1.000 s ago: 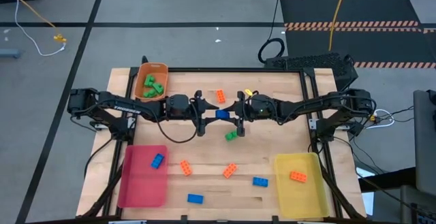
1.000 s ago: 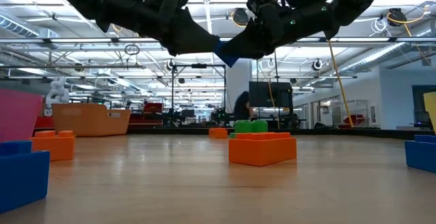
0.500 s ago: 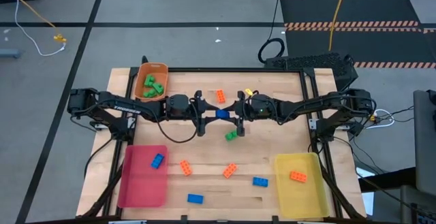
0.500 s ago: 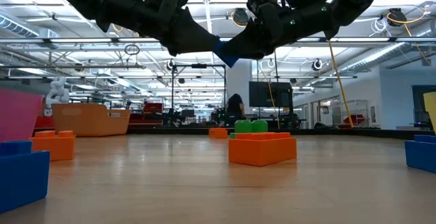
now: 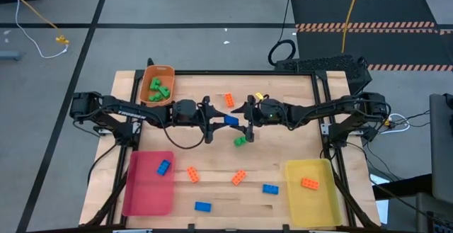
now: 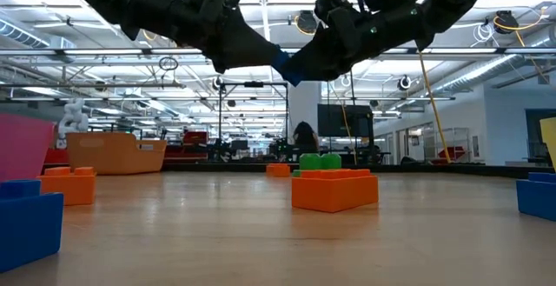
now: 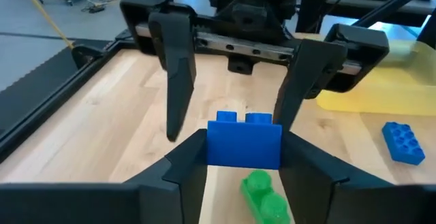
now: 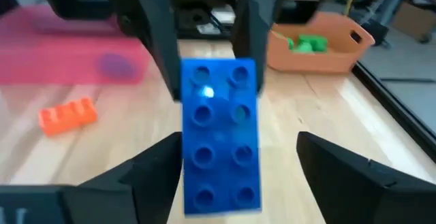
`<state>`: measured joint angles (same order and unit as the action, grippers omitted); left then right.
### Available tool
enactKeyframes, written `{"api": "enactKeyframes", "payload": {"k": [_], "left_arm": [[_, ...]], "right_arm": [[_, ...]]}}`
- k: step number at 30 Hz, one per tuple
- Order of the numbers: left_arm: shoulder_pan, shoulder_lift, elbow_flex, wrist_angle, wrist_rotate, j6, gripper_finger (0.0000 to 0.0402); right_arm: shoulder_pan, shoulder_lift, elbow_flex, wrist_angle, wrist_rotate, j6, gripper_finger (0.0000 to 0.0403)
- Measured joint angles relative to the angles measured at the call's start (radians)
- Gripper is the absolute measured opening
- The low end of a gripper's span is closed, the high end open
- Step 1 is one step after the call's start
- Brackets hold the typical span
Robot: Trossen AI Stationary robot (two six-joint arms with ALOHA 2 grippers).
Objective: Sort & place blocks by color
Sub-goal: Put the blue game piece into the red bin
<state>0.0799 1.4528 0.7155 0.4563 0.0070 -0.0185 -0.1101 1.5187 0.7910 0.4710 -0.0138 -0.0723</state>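
A blue two-by-four studded block [image 5: 231,120] hangs in the air over the table's middle, between both grippers. My left gripper [image 5: 216,120] comes from the table's left and is shut on it [image 7: 243,146]. My right gripper [image 5: 245,118] faces it from the right and is open. Its fingers [image 8: 153,166] stand on either side of the block's free end [image 8: 221,176], with a clear gap on one side. A green block [image 5: 241,140] lies on the wood just below. Orange blocks [image 5: 239,178] and blue blocks [image 5: 270,188] are scattered toward the near edge. My left gripper pinches the blue block between its two fingers [image 7: 187,163], one on each long side, at the end [image 7: 243,156] toward the table's left. The fingers come in nearly level from the left, along the block. The block is lifted clear of the table, tilted with its right end lower, studs facing up and toward my right gripper.
An orange tray [image 5: 168,70] with green blocks sits at the far left. A pink tray [image 5: 145,194] at the near left holds a blue block, and a yellow tray [image 5: 315,205] at the near right holds an orange one. One orange block [image 5: 228,100] lies beyond the grippers.
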Motion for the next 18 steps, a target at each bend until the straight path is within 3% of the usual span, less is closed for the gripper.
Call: {"api": "enactKeyframes", "payload": {"k": [7,18], "left_arm": [[0.0,-0.023,0.001,-0.07,-0.022,-0.003,0.0139],[0.009,-0.19,0.002,-0.403,-0.079,-0.046,0.0162]], "right_arm": [[0.0,-0.066,0.0,-0.151,0.074,-0.058,0.0285],[-0.001,-0.231,-0.001,-0.402,0.134,-0.073,0.0285]]}}
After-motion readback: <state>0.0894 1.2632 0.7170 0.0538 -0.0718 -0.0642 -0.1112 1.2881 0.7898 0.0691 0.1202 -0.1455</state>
